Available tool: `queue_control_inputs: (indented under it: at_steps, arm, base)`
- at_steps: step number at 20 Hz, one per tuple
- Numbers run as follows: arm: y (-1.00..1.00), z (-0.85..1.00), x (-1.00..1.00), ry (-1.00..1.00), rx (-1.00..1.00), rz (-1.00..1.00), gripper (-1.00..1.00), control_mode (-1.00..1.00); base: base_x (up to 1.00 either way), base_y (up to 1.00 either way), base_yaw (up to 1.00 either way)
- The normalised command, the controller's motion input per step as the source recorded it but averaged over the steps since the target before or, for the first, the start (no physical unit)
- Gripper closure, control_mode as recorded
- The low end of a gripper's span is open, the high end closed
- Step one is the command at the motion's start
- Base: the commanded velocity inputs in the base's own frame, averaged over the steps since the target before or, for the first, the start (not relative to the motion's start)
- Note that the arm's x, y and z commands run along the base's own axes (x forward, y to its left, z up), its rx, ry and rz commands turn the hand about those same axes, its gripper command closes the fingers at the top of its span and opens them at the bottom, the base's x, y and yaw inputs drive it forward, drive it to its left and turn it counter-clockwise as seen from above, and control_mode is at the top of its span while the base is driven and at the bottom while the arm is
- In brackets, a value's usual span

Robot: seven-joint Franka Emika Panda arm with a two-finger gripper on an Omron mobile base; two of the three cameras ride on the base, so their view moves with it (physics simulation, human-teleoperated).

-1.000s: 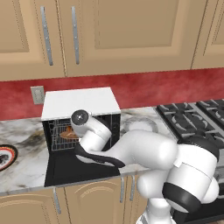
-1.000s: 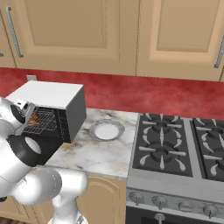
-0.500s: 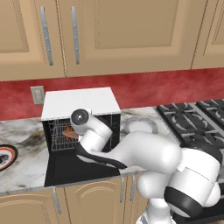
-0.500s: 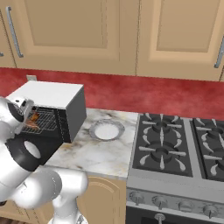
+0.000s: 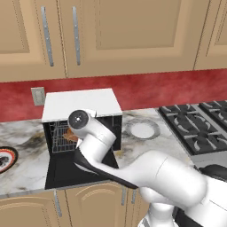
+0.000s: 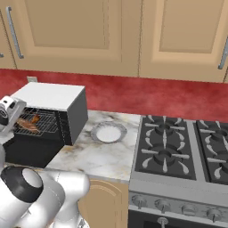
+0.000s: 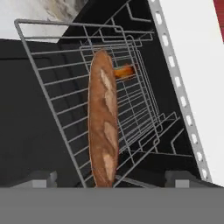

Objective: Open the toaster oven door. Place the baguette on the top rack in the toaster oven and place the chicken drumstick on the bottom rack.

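Note:
The toaster oven (image 5: 82,103) (image 6: 50,95) stands on the counter with the toaster oven door (image 5: 62,172) (image 6: 26,152) folded down flat. The baguette (image 7: 103,122) (image 6: 26,126) lies lengthwise on a silver wire rack (image 7: 52,87). A second rack (image 7: 144,109) shows beyond it, and I cannot tell which is the top rack. Beside the baguette's far end sits a small orange piece (image 7: 124,71); I cannot tell whether it is the chicken drumstick. My gripper (image 7: 111,178) hovers at the oven mouth, open, with its fingertips (image 7: 41,178) apart on both sides of the baguette's near end.
A white plate (image 5: 141,128) (image 6: 108,132) sits on the marble counter right of the oven. The gas stove (image 5: 199,124) (image 6: 178,147) is further right. Another plate (image 5: 3,159) pokes in at the left edge. Wooden cabinets hang above.
The jaws have spread wide and let go of the baguette, which stays on the rack. The arm has shifted, its elbow now lower.

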Motion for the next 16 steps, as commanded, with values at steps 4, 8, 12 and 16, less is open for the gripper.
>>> queue_control_inputs:
  at_steps: [4, 8, 12, 16]
  arm:
    - [0.0, 0.2, -0.8, 0.04, 0.2, -0.35, -1.0, -1.0]
    - [-0.03, 0.02, -0.68, 0.04, 0.22, -0.33, -1.0, -1.0]
    - [-0.17, -0.14, -0.25, 0.01, 0.23, -0.29, -1.0, -1.0]
    - [-0.03, -0.39, -0.09, 0.0, 0.24, -0.3, -1.0, -1.0]
  base:
    - [0.0, 0.0, 0.0]
    - [0.0, 0.0, 0.0]
    - [0.0, 0.0, 0.0]
    - [0.0, 0.0, 0.0]
